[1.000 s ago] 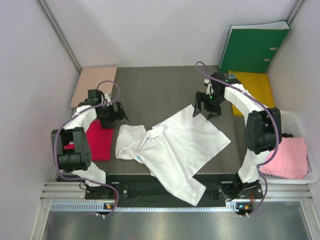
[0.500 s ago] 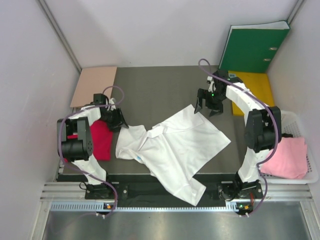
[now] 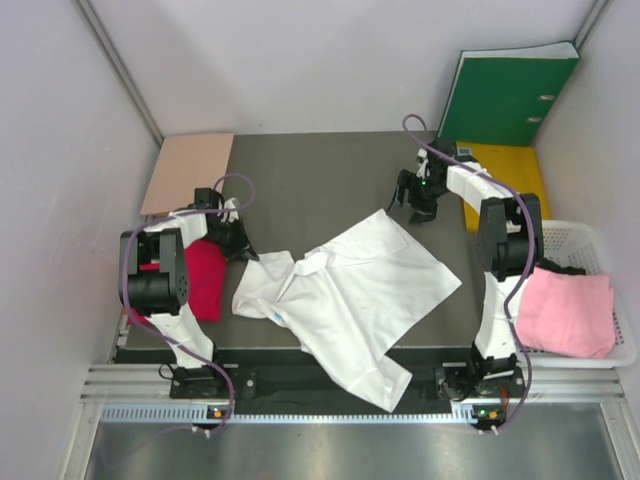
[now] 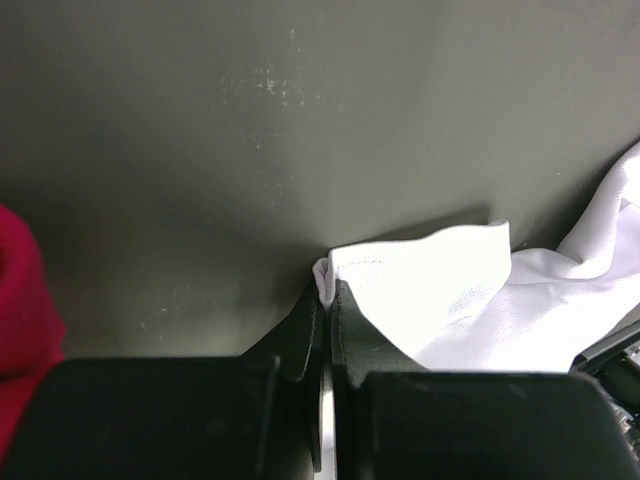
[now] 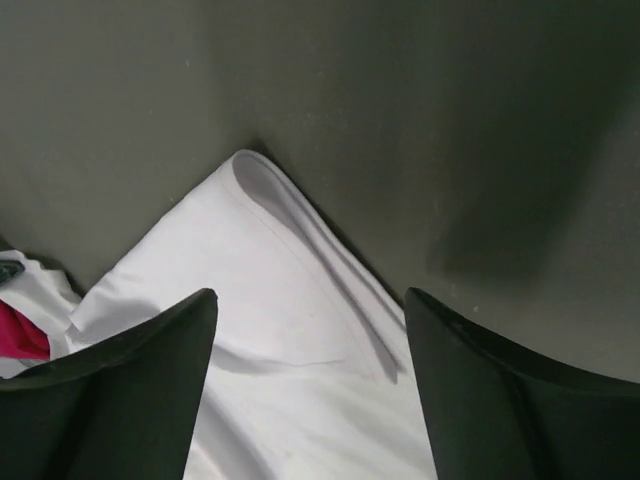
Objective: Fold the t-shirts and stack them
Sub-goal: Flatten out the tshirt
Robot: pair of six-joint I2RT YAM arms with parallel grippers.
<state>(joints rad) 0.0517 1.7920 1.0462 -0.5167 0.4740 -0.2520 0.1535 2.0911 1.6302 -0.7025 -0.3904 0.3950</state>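
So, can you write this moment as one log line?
left gripper: shut on white cloth t-shirt edge | right gripper: open, by its far corner

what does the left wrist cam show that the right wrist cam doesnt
Only the left wrist: the left gripper pinched shut on an edge of the white t-shirt. Only the right wrist: the right gripper open, its fingers spread over a pointed corner of that shirt, apparently not touching it. Both: the white shirt, the dark table, and a bit of the crimson red t-shirt at the left edge.
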